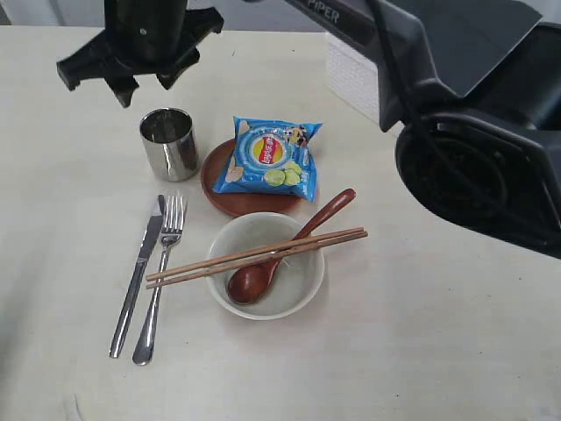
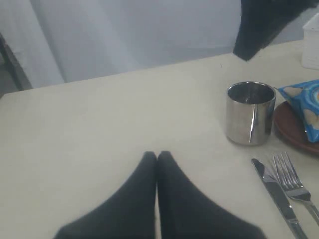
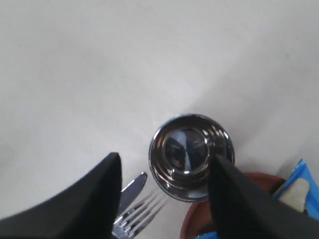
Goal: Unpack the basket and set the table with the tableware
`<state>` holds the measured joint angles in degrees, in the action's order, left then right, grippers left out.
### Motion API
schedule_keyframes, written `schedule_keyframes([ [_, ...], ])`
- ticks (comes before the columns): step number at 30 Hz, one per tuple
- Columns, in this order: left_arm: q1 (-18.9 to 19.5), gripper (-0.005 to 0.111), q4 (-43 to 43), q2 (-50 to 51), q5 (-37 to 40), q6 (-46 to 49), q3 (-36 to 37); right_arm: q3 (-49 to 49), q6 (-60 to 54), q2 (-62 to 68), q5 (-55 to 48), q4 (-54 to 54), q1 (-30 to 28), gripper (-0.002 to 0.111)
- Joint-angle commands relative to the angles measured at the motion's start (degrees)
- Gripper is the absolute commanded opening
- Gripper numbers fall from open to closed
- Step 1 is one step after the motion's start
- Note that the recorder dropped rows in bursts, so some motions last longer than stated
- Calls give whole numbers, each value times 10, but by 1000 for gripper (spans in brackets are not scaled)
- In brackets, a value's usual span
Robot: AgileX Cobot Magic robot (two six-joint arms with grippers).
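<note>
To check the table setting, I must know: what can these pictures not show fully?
- basket: exterior view, only a white corner shows behind a robot arm.
- plate: exterior view, largely under the chip bag.
- knife and fork: wrist views, cut off by the edge.

black right arm (image 1: 456,79), white "piper" lettering (image 1: 323,15), black wedge-fingered right pincer (image 3: 167,158).

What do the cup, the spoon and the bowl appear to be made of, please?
The cup looks like polished steel: mirror-bright, with sharp reflections. The spoon seems to be varnished reddish-brown wood, with a soft gloss. The bowl is probably glazed ceramic, off-white and smooth, though plastic cannot be ruled out.
</note>
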<state>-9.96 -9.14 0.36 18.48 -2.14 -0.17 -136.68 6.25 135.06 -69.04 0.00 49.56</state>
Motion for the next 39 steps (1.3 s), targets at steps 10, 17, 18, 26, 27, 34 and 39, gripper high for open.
schedule_keyframes([
  [10, -1, 0, -1, -4, 1, -3, 2, -45, 4, -109, -9, 14, 8, 0],
  [17, -1, 0, -1, -4, 1, -3, 2, -45, 4, -207, -9, -32, 46, 0],
  [18, -1, 0, -1, -4, 1, -3, 2, -45, 4, -220, -9, -41, 51, 0],
  [26, -1, 0, -1, -4, 1, -3, 2, -45, 11, -337, -9, -92, 54, 0],
  [27, -1, 0, -1, -4, 1, -3, 2, -45, 11, -353, -9, -95, 54, 0],
  [34, -1, 0, -1, -4, 1, -3, 2, -45, 11, -464, -9, -143, 54, 0],
  [39, -1, 0, -1, -4, 1, -3, 2, -45, 11, -538, -9, -184, 54, 0],
])
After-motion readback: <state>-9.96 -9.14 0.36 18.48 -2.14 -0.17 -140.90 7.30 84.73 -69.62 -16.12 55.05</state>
